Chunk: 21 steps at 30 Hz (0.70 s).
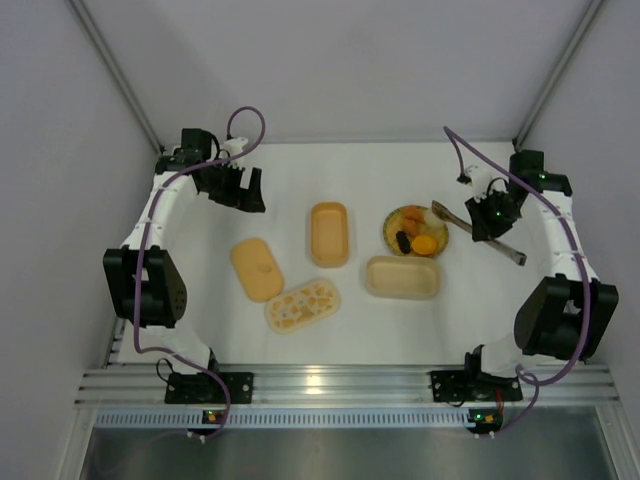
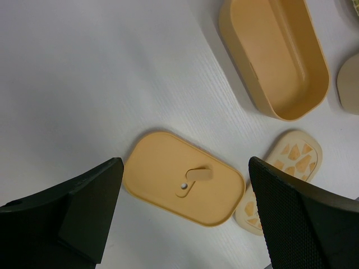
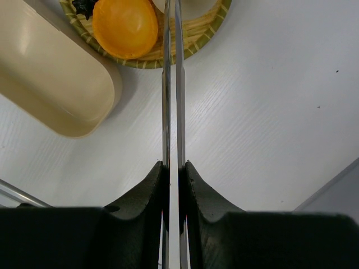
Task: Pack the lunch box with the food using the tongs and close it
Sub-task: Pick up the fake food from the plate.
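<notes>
My right gripper (image 3: 174, 168) pinches the thin silver tongs (image 3: 173, 84). Their two flat metal arms are squeezed almost together, and they reach over the ribbed yellow plate (image 3: 196, 47), where the glossy yellow-orange ball (image 3: 124, 25) lies. My left gripper (image 2: 185, 168) hangs with jaws spread wide above the smooth orange lid (image 2: 162, 185).

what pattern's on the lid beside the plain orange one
Lid: orange patches on cream, clearest in left wrist view.
</notes>
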### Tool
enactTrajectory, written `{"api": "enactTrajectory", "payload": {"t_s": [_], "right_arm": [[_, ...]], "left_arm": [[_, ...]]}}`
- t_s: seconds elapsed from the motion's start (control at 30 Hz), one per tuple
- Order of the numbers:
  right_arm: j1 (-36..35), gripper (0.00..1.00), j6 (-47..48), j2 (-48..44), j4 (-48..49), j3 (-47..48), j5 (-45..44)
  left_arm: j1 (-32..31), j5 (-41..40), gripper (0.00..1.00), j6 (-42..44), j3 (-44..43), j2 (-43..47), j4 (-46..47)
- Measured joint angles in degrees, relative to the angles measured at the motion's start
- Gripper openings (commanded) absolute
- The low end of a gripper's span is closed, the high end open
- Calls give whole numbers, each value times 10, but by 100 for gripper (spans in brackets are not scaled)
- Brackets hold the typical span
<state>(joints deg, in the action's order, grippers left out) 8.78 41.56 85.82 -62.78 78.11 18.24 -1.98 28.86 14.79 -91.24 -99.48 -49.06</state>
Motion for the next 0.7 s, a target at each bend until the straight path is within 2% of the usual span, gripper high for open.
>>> {"api": "enactTrajectory", "payload": {"t_s": [0.33,0.7], "right_arm": [[-22,0,-30,-3,0,48,45],[-185,0,-110,42,49,54,80]], "left_arm": [[0,0,98,2,0,0,0],[0,-4,98,2,0,0,-1]]}}
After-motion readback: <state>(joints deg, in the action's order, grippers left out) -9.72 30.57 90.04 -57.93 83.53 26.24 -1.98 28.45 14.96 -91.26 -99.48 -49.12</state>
